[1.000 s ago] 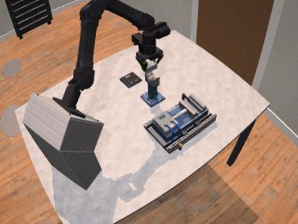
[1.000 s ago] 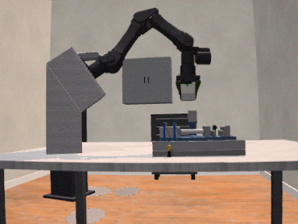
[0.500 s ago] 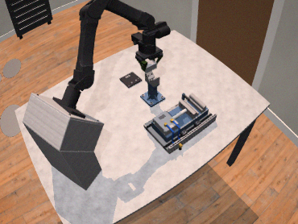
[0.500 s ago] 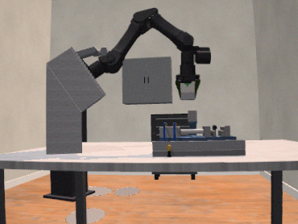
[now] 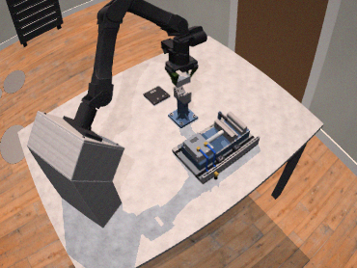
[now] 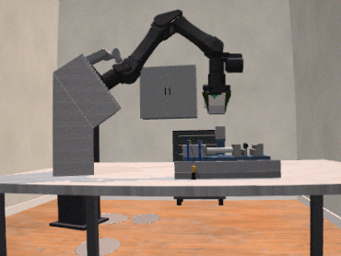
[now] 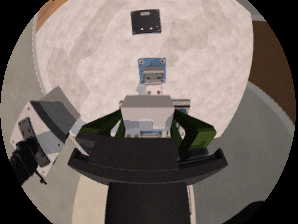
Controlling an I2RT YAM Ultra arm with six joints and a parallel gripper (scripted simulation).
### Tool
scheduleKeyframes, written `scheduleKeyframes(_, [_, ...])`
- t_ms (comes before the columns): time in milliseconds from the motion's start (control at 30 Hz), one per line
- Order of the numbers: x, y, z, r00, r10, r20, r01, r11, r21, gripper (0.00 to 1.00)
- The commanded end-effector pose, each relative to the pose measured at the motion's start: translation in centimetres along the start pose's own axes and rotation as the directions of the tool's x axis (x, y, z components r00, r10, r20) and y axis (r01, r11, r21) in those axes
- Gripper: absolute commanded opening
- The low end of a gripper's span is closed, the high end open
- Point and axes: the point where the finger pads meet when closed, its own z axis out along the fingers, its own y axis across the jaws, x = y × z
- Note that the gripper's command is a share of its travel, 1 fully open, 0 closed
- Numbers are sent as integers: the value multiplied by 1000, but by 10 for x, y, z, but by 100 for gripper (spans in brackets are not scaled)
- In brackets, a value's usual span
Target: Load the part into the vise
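Judged to be in the carry between V-block and vise, with loading not yet done. Count, by size: one table [image 5: 289,120] [image 6: 138,168] [image 7: 210,65]; one arm [image 5: 103,58] [image 6: 149,46], reaching over it; one vise [image 5: 212,145] [image 6: 226,168], open, with two jaws, the fixed jaw [image 5: 236,120] [image 6: 257,150] and the moving jaw [image 5: 225,128] [image 6: 236,150], well apart from the part; one V-block [image 5: 182,96] [image 6: 220,133] [image 7: 153,76] on its post, empty; one infeed plate [image 5: 156,94] [image 7: 146,21], bare; one gripper [image 5: 182,75] [image 6: 217,107] [image 7: 147,109], clamped on one part [image 5: 183,78] [image 6: 217,103] [image 7: 147,106], aloft above the V-block's height; two blue hoses [image 5: 207,154] [image 6: 188,150].

Slot direction: impossible to tell. Next, probably: check for slot down, shift over the opening, align with the fixed jaw, lower flat onto the bars, then push against jaw and work stop. Beware of clipping the moving jaw or settling tilted. Hard to pick out: bars and work stop.
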Motion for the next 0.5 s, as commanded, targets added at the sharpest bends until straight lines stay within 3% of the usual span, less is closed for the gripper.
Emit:
scheduleKeyframes(0, [-4,-14,-17,1000,28,12,-29,999,42,0])
scheduleKeyframes(33, [1,-14,-10,999,52,9,-52,998,20,0])
scheduleKeyframes(467, [28,-36,-5,956,295,2,-295,956,4,0])
